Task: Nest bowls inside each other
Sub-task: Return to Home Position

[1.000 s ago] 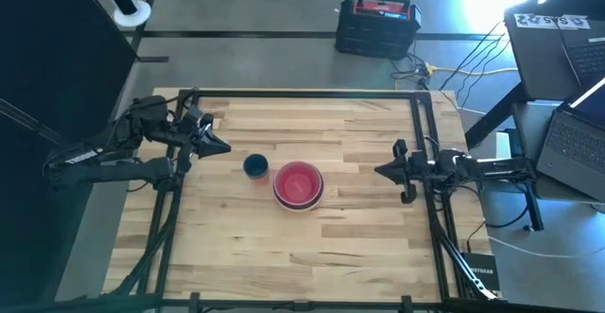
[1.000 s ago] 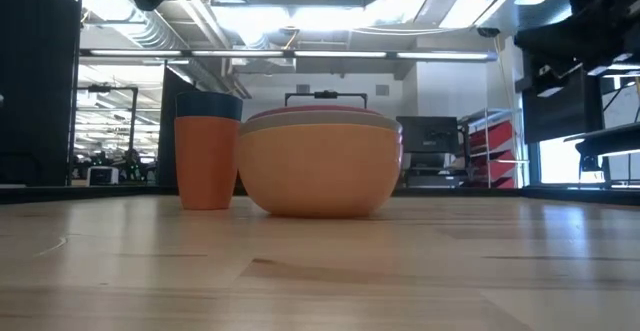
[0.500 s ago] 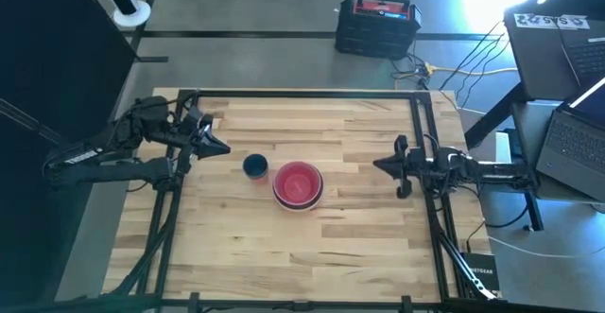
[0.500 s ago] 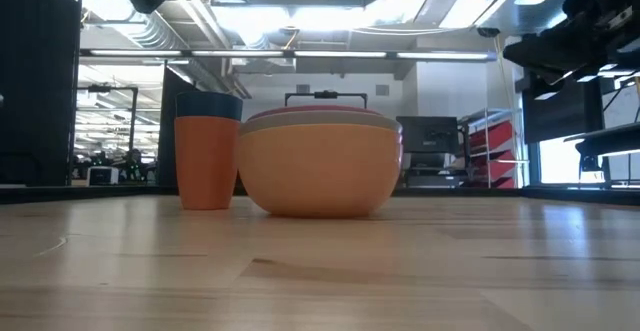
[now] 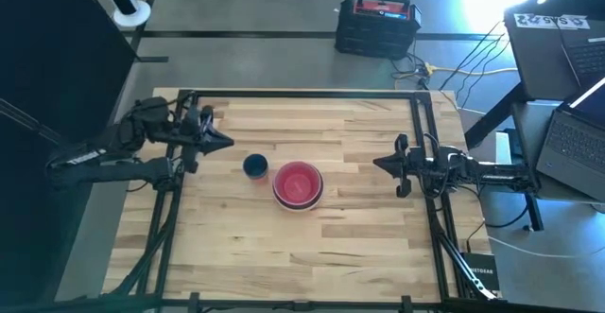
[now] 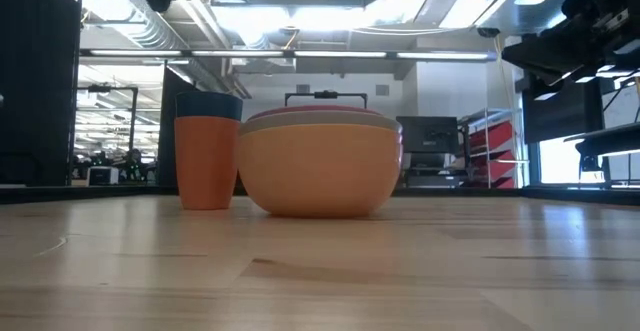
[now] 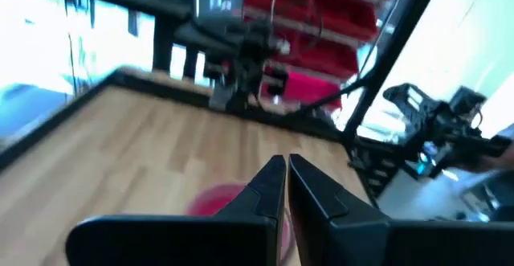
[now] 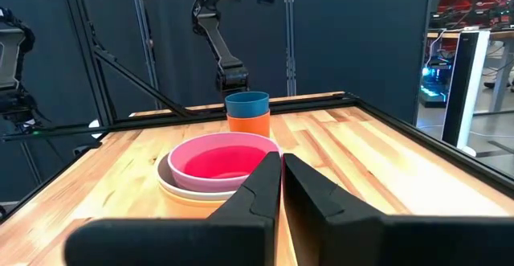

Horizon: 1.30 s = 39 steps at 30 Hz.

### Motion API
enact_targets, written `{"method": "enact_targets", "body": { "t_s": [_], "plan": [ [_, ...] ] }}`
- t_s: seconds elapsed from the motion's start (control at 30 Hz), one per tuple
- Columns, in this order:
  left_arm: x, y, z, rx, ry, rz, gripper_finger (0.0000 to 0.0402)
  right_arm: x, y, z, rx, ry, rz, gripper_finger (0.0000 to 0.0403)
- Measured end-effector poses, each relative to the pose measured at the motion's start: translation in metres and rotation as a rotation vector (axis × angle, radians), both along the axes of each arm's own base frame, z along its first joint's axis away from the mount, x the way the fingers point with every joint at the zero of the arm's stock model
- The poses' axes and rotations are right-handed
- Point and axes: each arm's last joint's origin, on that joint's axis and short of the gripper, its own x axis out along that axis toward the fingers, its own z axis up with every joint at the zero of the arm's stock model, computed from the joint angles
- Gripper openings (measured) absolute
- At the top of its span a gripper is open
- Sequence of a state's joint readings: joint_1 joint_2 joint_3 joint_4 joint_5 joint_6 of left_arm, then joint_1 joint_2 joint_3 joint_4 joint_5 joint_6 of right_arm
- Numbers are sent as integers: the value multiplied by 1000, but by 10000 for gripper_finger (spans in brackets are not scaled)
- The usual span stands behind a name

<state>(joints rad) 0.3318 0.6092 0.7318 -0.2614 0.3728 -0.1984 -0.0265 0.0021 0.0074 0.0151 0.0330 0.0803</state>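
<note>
A nested stack of bowls (image 5: 298,183) rests on its base near the table's middle: a large orange bowl (image 6: 320,171) outside, a whitish one inside it, and a pink bowl (image 8: 223,160) with a red inside on top. Just to its left stands an orange cup (image 6: 207,161) with a dark blue one (image 8: 246,103) nested in it. My left gripper (image 5: 229,143) hovers shut above the table's left part, pointing at the bowls. Near the right edge my right gripper (image 5: 376,165) is shut too, level and pointing at the stack. Both hold nothing.
A dark metal frame (image 5: 421,114) runs around the wooden table (image 5: 359,237). Bare wood lies on the near side of the bowls and between them and my right gripper. Off the table at the far side sits a black and red case (image 5: 378,25); laptops (image 5: 567,58) stand to the right.
My left gripper has rolled about its own pointing line and its tip has shifted slightly toward the far edge. My right gripper has swung a little toward the far edge. Both stayed shut. The bowls have not moved.
</note>
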Motion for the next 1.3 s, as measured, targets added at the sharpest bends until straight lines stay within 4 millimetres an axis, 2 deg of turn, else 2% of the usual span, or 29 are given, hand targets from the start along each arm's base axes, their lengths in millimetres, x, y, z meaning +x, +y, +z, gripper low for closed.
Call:
{"method": "enact_targets", "body": {
  "t_s": [0.2, 0.43, 0.97, 1.3],
  "plan": [
    [14, 1, -43, -17, -141, -21, 0, 0, 0, 0, 0, 0, 0, 0],
    [6, -3, -92, -33, -133, 65, 0, 0, 0, 0, 0, 1, 0, 0],
    [-33, -17, -129, 55, -294, 109, 0, 0, 0, 0, 0, 2, 0, 0],
    [-37, -17, -148, 144, -159, 130, 0, 0, 0, 0, 0, 2, 0, 0]
  ]
}}
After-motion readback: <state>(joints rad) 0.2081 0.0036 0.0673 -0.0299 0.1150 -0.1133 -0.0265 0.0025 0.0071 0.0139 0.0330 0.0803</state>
